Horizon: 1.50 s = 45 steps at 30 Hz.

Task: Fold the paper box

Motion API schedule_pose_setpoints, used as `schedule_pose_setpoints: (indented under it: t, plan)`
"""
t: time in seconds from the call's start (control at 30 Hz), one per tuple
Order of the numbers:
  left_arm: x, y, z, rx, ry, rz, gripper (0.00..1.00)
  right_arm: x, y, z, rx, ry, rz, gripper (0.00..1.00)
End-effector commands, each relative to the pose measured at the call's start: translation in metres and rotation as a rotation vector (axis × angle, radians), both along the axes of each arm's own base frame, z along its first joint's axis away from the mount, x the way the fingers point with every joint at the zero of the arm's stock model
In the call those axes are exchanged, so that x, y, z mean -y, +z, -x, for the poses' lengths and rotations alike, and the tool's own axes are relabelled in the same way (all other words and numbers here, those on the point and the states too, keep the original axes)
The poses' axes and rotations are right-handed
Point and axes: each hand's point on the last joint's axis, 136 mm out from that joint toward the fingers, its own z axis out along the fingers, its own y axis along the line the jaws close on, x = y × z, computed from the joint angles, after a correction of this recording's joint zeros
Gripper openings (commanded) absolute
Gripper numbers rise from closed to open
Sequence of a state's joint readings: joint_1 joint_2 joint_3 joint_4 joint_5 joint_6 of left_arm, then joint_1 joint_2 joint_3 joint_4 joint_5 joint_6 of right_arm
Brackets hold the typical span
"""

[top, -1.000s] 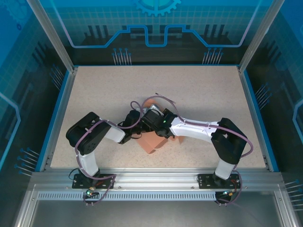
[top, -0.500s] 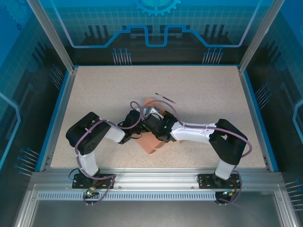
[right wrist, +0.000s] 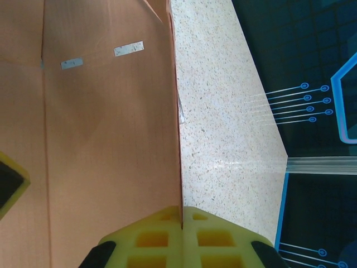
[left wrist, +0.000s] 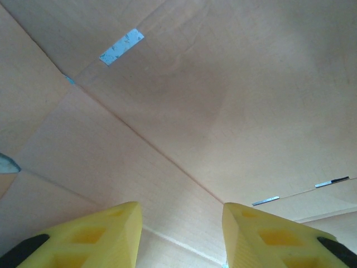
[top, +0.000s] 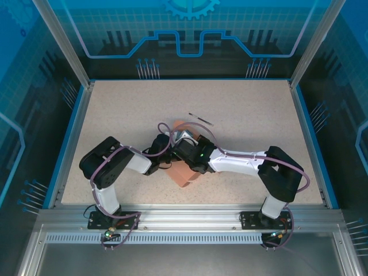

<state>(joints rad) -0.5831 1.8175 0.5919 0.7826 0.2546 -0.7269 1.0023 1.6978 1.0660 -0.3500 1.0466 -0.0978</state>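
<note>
Since half a second ago the right arm (top: 236, 162) has swung its elbow slightly toward the right of the frame. The paper box (top: 185, 174) keeps its place just below the centre of the table (top: 247, 109), mostly covered by both wrists, and the thin dark stick (top: 200, 119) lies apart above it. In the right wrist view the right gripper (right wrist: 181, 233) is pinched closed on a thin edge of the paper box (right wrist: 100, 139) (the sheet runs straight into the seam between the yellow pads). In the left wrist view the left gripper (left wrist: 181, 237) stands wide, fingers (left wrist: 106, 234) apart, clamping nothing, with the creased cardboard (left wrist: 184, 111) spread before them.
</note>
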Motion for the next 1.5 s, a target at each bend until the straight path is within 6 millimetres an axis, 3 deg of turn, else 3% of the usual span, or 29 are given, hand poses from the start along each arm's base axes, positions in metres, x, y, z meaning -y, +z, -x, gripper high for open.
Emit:
schedule_pose_setpoints:
  t: [0.0,0.23,0.8,1.1,1.47]
  plan:
    - [-0.022,-0.029,0.014,-0.088,0.027,-0.1,0.47,-0.005,0.018,0.001,-0.001,0.007,-0.086,0.0]
    - [-0.026,-0.001,0.009,-0.01,0.02,-0.096,0.52,0.002,0.022,-0.001,-0.113,0.027,-0.187,0.0]
    - [-0.078,0.102,-0.005,0.279,0.118,-0.197,0.6,0.025,0.041,-0.007,-0.383,0.196,-0.531,0.0]
    - [-0.057,0.136,-0.008,0.333,-0.003,-0.159,0.6,0.028,0.046,-0.014,-0.441,0.251,-0.584,0.0]
    - [-0.041,0.138,-0.021,0.343,-0.079,-0.13,0.66,0.022,0.037,-0.012,-0.487,0.269,-0.594,0.0]
